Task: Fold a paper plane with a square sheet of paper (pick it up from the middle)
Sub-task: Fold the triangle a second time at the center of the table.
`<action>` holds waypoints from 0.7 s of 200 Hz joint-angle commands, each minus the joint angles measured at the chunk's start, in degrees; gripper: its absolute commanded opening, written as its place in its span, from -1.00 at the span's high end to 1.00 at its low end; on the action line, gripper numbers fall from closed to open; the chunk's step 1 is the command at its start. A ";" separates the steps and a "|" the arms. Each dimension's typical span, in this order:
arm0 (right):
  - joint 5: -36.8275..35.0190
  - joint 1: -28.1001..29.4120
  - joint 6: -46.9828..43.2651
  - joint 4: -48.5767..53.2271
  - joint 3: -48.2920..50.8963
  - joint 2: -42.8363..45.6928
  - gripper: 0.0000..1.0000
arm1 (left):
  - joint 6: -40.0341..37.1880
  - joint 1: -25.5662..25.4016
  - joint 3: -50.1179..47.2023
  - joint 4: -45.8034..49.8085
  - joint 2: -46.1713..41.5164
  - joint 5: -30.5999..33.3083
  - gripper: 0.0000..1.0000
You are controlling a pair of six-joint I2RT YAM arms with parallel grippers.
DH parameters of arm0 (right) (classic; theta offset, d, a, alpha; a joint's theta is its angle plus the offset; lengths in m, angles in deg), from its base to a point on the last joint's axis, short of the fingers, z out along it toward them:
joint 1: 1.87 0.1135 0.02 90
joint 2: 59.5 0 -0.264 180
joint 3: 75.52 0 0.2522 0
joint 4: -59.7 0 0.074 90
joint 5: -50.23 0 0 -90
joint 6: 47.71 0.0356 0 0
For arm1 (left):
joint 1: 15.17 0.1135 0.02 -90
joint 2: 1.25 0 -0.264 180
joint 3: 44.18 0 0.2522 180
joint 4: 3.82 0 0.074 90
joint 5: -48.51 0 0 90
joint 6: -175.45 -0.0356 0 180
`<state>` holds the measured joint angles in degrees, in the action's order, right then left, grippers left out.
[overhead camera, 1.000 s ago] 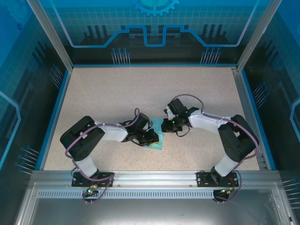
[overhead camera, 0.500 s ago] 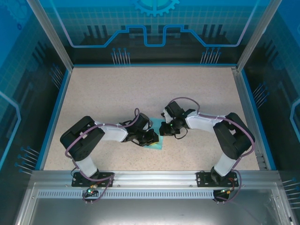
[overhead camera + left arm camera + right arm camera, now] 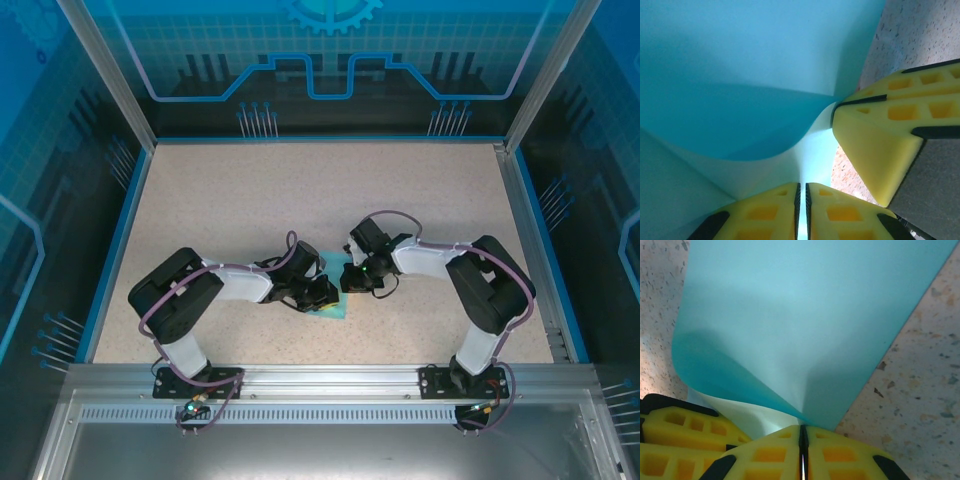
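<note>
The square sheet of paper (image 3: 341, 305) is light cyan and lies at mid-table between my two grippers, its middle bowed upward. My left gripper (image 3: 326, 294) is shut on one part of it. In the left wrist view its yellow fingertips (image 3: 801, 186) pinch the sheet (image 3: 740, 75), and the right gripper's yellow fingers (image 3: 875, 145) stand close on the right. My right gripper (image 3: 353, 277) is shut on the sheet's edge from the other side. The right wrist view has that gripper (image 3: 803, 429) closed on the curling paper (image 3: 805, 315), with the left gripper's fingers (image 3: 685, 435) at the lower left.
The speckled beige table (image 3: 250, 200) has a blue rim (image 3: 125, 240) on its sides. Metal frame posts and blue patterned panels enclose it. A metal rail (image 3: 330, 375) carries both arm bases at the near edge.
The right arm's elbow has swung leftward and its gripper has shifted slightly left and down toward the left gripper. The left arm has stayed still.
</note>
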<state>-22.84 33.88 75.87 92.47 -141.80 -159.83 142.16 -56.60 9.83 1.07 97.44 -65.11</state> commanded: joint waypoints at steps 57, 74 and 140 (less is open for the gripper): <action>-2.34 0.96 -0.62 1.82 -0.87 -2.20 0.79 | -0.52 -0.40 0.61 6.36 -3.08 1.96 0.70; -2.87 0.99 -0.80 2.40 -0.77 -2.85 0.79 | -1.43 -0.26 1.09 6.33 -5.46 3.04 0.70; -4.11 0.99 -1.50 2.97 0.05 -3.50 0.80 | -2.11 0.15 1.91 5.70 -5.26 7.79 0.71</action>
<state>-23.19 33.88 75.41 93.21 -142.43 -160.44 141.66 -56.60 10.03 5.60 91.06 -59.56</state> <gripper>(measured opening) 0.103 0.148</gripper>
